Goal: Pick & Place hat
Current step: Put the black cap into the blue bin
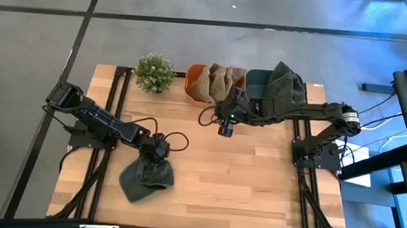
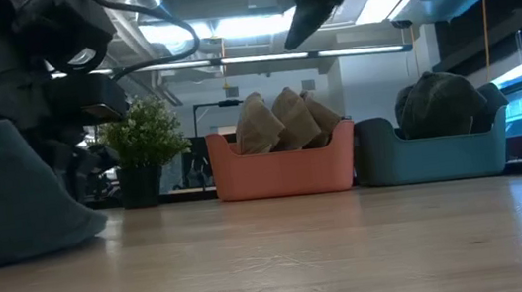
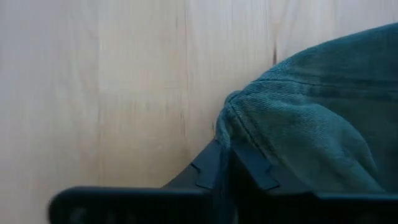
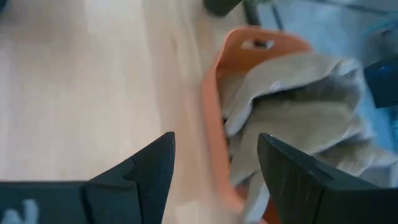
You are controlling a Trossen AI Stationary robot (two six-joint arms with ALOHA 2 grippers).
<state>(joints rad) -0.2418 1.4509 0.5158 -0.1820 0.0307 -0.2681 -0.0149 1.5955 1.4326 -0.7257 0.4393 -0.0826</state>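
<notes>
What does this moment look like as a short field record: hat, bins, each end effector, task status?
hat: dark green hat lying on the wooden table, near the front-left
left end effector: down at the hat, fingers shut on its fabric edge
right end effector: open, raised above the table beside the orange bin
orange bin: holds tan hats
teal bin: holds dark green hats
other: small potted plant at the back
task status: hat gripped, not yet in a bin

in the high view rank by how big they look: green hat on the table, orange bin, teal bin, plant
1. Green hat
2. and 3. Orange bin and teal bin: about alike, both partly covered by hats, so unranked
4. Plant
</notes>
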